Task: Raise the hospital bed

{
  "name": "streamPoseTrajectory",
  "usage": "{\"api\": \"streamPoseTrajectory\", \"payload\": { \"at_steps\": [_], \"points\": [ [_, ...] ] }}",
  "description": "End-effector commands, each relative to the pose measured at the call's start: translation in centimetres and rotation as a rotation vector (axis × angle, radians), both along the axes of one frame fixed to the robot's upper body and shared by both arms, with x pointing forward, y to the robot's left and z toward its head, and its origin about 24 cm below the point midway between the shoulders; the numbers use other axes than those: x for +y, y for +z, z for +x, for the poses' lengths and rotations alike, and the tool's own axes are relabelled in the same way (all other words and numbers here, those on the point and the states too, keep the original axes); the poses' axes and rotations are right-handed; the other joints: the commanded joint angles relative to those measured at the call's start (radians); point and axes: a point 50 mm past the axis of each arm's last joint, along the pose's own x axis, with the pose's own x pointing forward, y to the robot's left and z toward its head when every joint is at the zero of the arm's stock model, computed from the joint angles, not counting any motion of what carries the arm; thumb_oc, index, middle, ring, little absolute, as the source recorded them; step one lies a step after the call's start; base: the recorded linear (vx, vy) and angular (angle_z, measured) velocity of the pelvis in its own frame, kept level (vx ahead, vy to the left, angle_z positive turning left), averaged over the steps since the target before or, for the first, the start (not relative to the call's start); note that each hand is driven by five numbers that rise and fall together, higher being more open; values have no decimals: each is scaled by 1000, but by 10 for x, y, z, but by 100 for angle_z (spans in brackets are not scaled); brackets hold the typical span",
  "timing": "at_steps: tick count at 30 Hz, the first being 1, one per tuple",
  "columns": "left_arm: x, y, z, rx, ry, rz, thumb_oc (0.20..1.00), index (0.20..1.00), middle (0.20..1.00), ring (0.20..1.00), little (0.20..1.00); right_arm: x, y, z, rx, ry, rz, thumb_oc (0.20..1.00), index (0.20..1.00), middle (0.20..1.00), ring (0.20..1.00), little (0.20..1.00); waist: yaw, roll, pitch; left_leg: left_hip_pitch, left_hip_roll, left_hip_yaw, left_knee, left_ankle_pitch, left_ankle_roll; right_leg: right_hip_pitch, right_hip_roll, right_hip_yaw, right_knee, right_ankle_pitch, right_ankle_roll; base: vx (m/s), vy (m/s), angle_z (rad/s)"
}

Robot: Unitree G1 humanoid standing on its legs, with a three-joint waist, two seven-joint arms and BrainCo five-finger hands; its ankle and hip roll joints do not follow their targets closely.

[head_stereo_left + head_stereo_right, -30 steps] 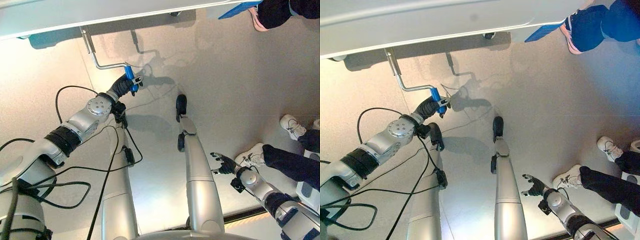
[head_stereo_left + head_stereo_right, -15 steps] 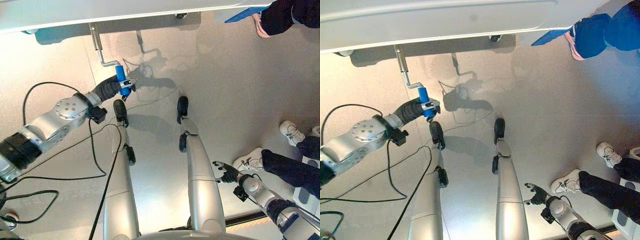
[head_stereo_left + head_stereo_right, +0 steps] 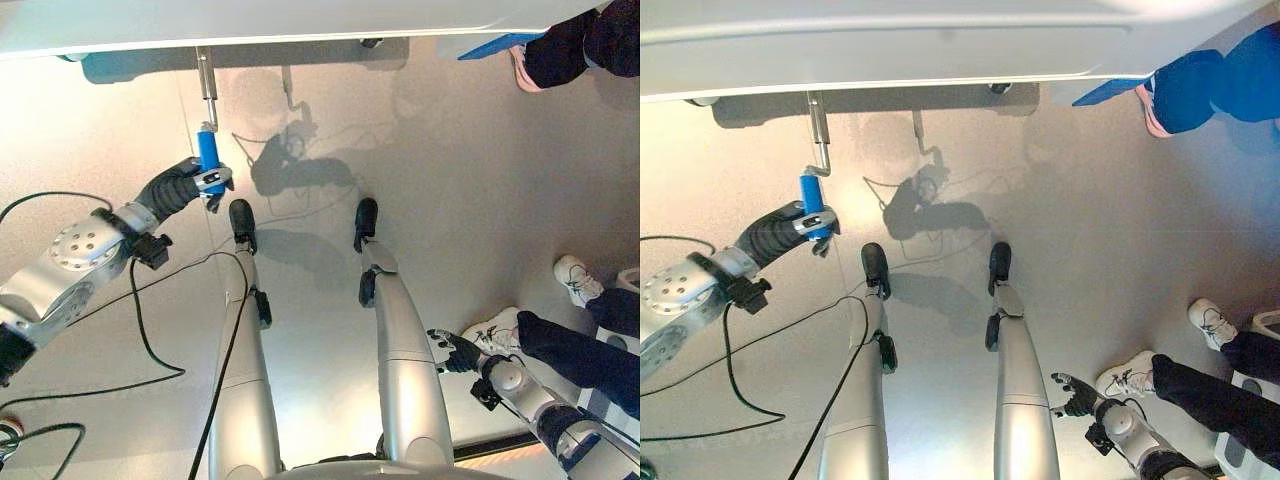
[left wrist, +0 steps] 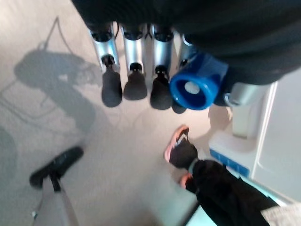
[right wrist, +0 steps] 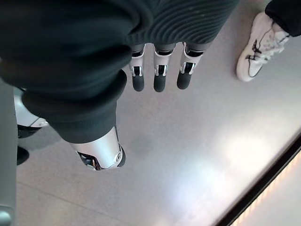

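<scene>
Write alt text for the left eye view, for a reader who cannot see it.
The robot's left hand is curled round the blue grip of a metal crank that comes out from under the hospital bed. The right hand hangs open low on the right, near a person's white shoe.

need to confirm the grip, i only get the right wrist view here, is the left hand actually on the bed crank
Observer: Yes, the left hand has its fingers curled round the blue crank handle.
Operator: where's the crank pointing
Observer: The handle hangs below the metal crank shaft, which comes out from under the bed edge.
Operator: anyone near it
Observer: A person's pink-soled shoe stands by the bed, off to the robot's right, apart from the crank.
</scene>
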Motion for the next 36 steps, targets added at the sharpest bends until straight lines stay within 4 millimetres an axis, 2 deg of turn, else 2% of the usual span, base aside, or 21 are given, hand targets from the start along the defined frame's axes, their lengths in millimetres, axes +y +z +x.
{"api": "streamPoseTrajectory", "payload": {
  "at_steps": [1,4,5,6,8,9,14,17,22,27,29,31,32,36],
  "points": [
    [-10,44,-14,-270,-89,2,200,200,200,200,200,-23,-15,-42,116,-13,-51,1000,1000,1000,1000,1000,-9,20,-12,-17,-36,22,126,-140,43,82,49,-51,-229,125,26,2,34,4],
    [0,43,-12,-273,-39,19,200,200,200,200,200,-25,-13,-40,112,-14,-56,1000,1000,1000,1000,1000,-5,16,-12,-17,-38,19,123,-140,45,89,47,-58,-241,128,28,4,42,6],
    [14,37,-10,-259,34,3,200,200,200,200,200,-26,-12,-39,105,-17,-60,1000,1000,1000,1000,1000,-1,11,-12,-21,-42,19,125,-142,48,95,44,-61,-250,131,32,3,35,5],
    [15,37,-10,-259,34,2,200,200,200,200,200,-26,-12,-39,105,-16,-61,1000,1000,1000,1000,1000,-2,12,-12,-21,-42,19,125,-143,48,95,44,-61,-250,131,32,4,53,4],
    [35,33,-6,-261,145,-9,200,200,200,200,200,-25,-10,-36,94,-10,-53,1000,1000,1000,1000,1000,0,1,-12,-27,-45,13,134,-149,52,98,42,-63,-252,130,33,9,52,3],
    [35,33,-6,-261,145,-10,200,200,200,200,200,-25,-10,-36,93,-10,-54,1000,1000,1000,1000,1000,0,1,-12,-27,-45,13,135,-149,52,98,42,-63,-252,130,33,10,48,2],
    [67,27,-1,-271,325,-44,200,200,200,200,200,-21,-7,-30,81,3,-46,1000,1000,1000,1000,1000,-2,-22,-12,-55,-48,2,174,-174,60,105,41,-63,-263,130,36,9,57,2],
    [73,24,3,-277,375,-62,200,200,200,200,200,-21,-7,-27,79,-1,-47,1000,1000,1000,1000,1000,-4,-32,-12,-66,-50,-1,195,-186,63,105,42,-61,-263,128,36,3,16,1],
    [82,35,17,-315,475,-52,200,200,200,200,200,-20,-2,-21,66,5,-44,1000,1000,1000,1000,1000,-18,-53,-12,-106,-51,-9,259,-222,70,90,40,-55,-258,123,38,10,55,2],
    [97,43,44,-305,636,-96,200,200,200,200,200,-18,5,-9,31,2,-37,1000,1000,1000,1000,1000,-55,-75,-12,-169,-54,-1,364,-286,80,66,34,-22,-273,136,51,16,99,-1],
    [96,45,51,-294,648,-87,200,200,200,200,200,-18,6,-8,27,-5,-36,1000,1000,1000,1000,1000,-58,-75,-12,-182,-55,2,388,-294,78,63,34,-17,-275,138,54,16,60,-4],
    [97,49,65,-268,706,-59,200,200,200,200,200,-13,8,-1,16,4,-26,1000,1000,1000,1000,1000,-79,-89,-12,-201,-57,7,435,-328,83,55,36,-1,-279,144,58,22,97,-3],
    [96,50,66,-269,702,-56,200,200,200,200,200,-13,8,-1,15,1,-23,1000,1000,1000,1000,1000,-74,-90,-12,-203,-56,7,436,-330,83,54,37,-1,-280,144,58,10,47,-9],
    [94,65,80,-275,778,-104,200,200,200,200,200,-1,16,12,-32,31,11,1000,1000,1000,1000,1000,-104,-117,-12,-233,-44,23,492,-363,84,34,48,25,-298,160,65,13,51,-12]
  ]
}}
